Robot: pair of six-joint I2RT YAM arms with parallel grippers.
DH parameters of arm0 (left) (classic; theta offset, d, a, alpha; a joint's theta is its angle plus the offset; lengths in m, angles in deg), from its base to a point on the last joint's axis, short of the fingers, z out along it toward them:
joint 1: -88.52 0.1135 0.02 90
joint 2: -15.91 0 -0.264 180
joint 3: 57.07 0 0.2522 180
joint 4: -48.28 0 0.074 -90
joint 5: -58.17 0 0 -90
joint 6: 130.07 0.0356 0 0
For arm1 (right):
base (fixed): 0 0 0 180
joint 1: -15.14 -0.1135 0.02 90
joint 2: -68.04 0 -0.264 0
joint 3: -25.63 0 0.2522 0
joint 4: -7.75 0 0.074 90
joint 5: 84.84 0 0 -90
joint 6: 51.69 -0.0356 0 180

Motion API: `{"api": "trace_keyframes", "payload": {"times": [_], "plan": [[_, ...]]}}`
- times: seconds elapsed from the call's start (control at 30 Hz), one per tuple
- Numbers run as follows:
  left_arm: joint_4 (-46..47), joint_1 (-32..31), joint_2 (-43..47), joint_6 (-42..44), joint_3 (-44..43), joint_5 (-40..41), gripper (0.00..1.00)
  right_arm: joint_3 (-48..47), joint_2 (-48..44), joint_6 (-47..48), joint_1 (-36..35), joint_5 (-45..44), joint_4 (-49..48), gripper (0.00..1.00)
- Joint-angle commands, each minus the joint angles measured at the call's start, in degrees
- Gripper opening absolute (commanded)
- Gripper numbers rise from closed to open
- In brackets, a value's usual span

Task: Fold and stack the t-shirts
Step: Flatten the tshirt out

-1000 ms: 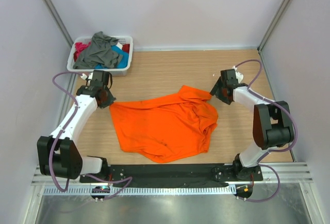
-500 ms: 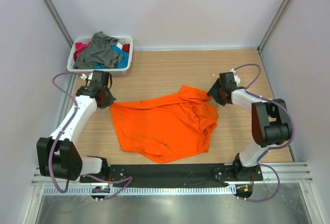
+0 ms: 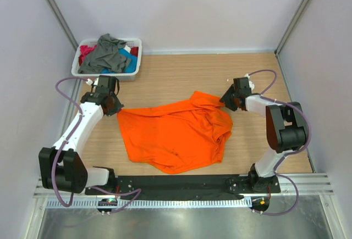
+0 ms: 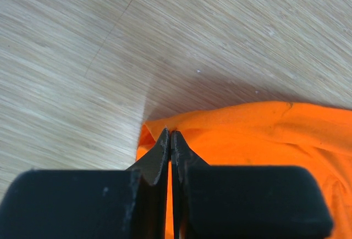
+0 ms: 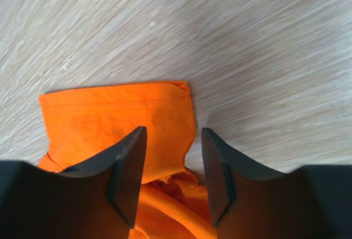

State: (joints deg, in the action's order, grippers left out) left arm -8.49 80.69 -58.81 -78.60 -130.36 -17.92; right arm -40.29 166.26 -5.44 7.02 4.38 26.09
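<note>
Laundry scene on a wooden worktop point(image 3: 181, 77), seen from above and from both wrists. Orange tee point(image 3: 176, 134) lies spread and rumpled on the wood, stretching from the left jaws across to the right jaws.

Left jaws are pressed together, pinching the tee's corner. In the left wrist view, orange cloth shows on either side of the closed tips and in the thin slit between them, with bare wood ahead of them.

Right jaws stand spread over the tee's opposite end. A flat hemmed flap lies between and just ahead of the two fingers point(image 5: 129, 173). Whether they touch the cloth cannot be told.

White basket point(image 3: 138, 55) sits just beyond the left jaws and well apart from the right jaws. It holds a heap of shirts. The grey tee point(image 3: 107, 55) lies crumpled on top, with the teal tee point(image 3: 127, 63) on the side towards the right jaws. The pink tee point(image 3: 85, 52) is on the far side from them.
</note>
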Motion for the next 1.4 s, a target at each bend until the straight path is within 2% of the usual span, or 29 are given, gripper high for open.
{"api": "trace_keyframes", "payload": {"times": [0.0, 0.07, 0.17, 0.2, 0.27, 0.3, 0.4, 0.5, 0.67, 0.9, 1.1, 1.2, 1.37], "plan": [[1.8, 0.3, 1.9, 0.7, 0.1, 0.0, 0.00, 0.7, 2.0, -1.4, -0.1, 2.7, -2.0, 0.47], [1.6, 0.3, 2.3, 0.7, 0.1, 0.3, 0.00, 0.8, 2.1, -1.6, -0.1, 3.3, -2.3, 0.44], [1.6, 0.4, 2.8, 0.8, 0.1, 0.6, 0.00, 1.0, 1.5, -1.6, -0.1, 3.1, -2.6, 0.32], [1.6, 0.3, 2.8, 0.8, 0.1, 0.5, 0.00, 0.9, 1.5, -1.5, -0.1, 3.1, -2.6, 0.23], [1.8, 0.4, 2.8, 0.9, 0.0, 0.2, 0.00, 0.7, 1.3, -1.6, -0.1, 3.1, -3.4, 0.11], [2.0, 0.3, 2.8, 0.9, 0.0, -0.1, 0.00, 0.7, 1.3, -1.5, -0.1, 2.9, -3.7, 0.01], [3.3, 0.3, 2.9, 1.3, -0.4, -1.0, 0.00, -1.9, 1.4, 0.2, -0.1, 1.7, -4.3, 0.01], [4.5, 0.3, 2.7, 2.7, -2.8, -0.6, 0.00, -8.5, 1.0, 3.2, 0.0, -1.5, -4.1, 0.01], [8.5, 0.3, 2.6, 7.5, -11.2, -0.3, 0.00, -17.1, -1.2, 10.3, 0.0, -4.1, -6.2, 0.01], [15.3, 0.4, 3.1, 16.5, -25.4, -1.4, 0.00, -25.3, -12.4, 20.6, 0.0, -5.6, -11.5, 0.01], [15.9, 0.3, 3.7, 16.9, -34.9, -5.5, 0.00, -31.5, -21.7, 25.7, -0.1, -3.2, -13.9, 0.01], [15.8, 0.3, 5.0, 17.3, -39.6, -5.8, 0.00, -35.8, -26.5, 28.0, 0.0, -1.4, -12.9, 0.01], [13.5, 0.3, 6.3, 18.2, -45.1, -5.0, 0.00, -45.5, -28.9, 32.1, -0.1, -0.7, -8.4, 0.01]]}}
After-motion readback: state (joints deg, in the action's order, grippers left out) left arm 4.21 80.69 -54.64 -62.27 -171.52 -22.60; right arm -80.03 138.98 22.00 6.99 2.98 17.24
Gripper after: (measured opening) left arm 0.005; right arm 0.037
